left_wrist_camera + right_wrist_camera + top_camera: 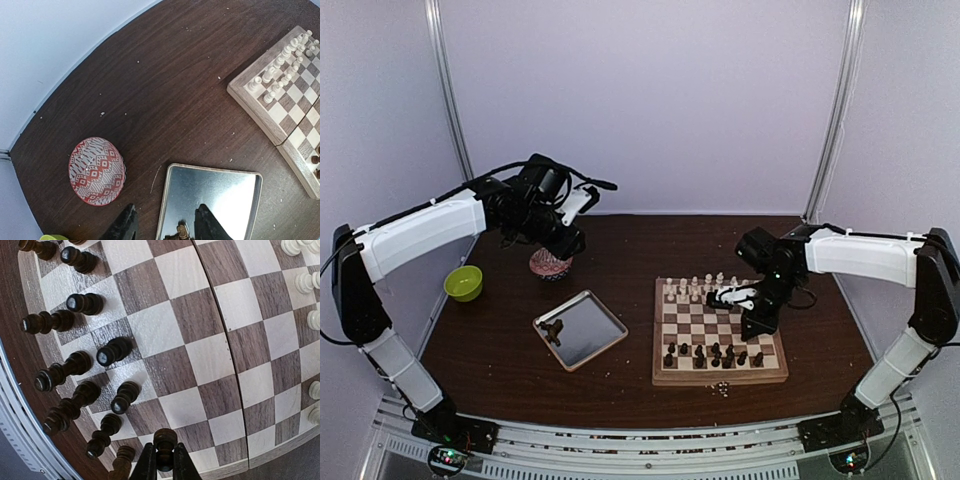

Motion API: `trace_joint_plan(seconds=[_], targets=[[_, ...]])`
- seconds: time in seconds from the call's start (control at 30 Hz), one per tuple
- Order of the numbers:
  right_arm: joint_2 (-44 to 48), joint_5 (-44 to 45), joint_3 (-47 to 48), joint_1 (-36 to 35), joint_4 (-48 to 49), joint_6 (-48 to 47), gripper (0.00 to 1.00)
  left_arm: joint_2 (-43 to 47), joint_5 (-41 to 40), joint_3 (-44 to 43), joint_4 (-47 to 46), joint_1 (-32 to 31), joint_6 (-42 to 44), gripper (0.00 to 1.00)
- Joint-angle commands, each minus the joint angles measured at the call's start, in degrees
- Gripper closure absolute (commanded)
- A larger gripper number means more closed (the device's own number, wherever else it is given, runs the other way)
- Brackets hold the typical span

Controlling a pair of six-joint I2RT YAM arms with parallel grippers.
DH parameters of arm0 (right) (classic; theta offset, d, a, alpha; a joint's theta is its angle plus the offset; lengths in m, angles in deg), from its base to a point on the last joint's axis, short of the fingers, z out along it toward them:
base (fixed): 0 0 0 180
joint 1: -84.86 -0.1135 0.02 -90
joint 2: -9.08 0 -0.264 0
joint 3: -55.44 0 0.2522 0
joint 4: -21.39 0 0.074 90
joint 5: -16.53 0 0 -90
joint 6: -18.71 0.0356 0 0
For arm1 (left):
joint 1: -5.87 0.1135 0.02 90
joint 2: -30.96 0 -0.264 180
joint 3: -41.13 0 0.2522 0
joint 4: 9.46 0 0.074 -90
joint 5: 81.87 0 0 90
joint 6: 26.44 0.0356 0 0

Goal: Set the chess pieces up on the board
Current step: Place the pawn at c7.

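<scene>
The wooden chessboard [720,335] lies at the right of the table. Cream pieces [695,288] stand along its far rows and dark pieces [715,352] along its near rows. My right gripper [165,465] is shut on a dark pawn [165,440] and holds it over the board's near right squares; in the top view it [757,322] hangs over the board's right side. My left gripper [165,227] is open and empty, high up behind the silver tray [220,195], where a brown piece [181,231] shows between its fingers. The board [287,107] also shows at the right of the left wrist view.
The silver tray [582,328] lies left of the board with dark pieces [554,331] at its left corner. A red-patterned bowl [549,264] sits upright behind it, and a green bowl [463,283] at the far left. Small crumbs [721,388] lie by the board's near edge.
</scene>
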Motion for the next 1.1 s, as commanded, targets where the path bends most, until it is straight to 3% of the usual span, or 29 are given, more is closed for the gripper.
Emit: trace_joint_plan(seconds=[0.0, 1.07], targets=[[-0.64, -1.59, -0.81, -1.44, 1.12, -1.4, 0.93, -0.56, 0.54, -1.61, -1.32, -0.3, 0.3, 0.58], [-2.64, 1.13, -2.18, -3.36, 1.5, -0.82, 0.9, -1.27, 0.17, -1.98, -0.55, -1.01, 0.61, 0.58]])
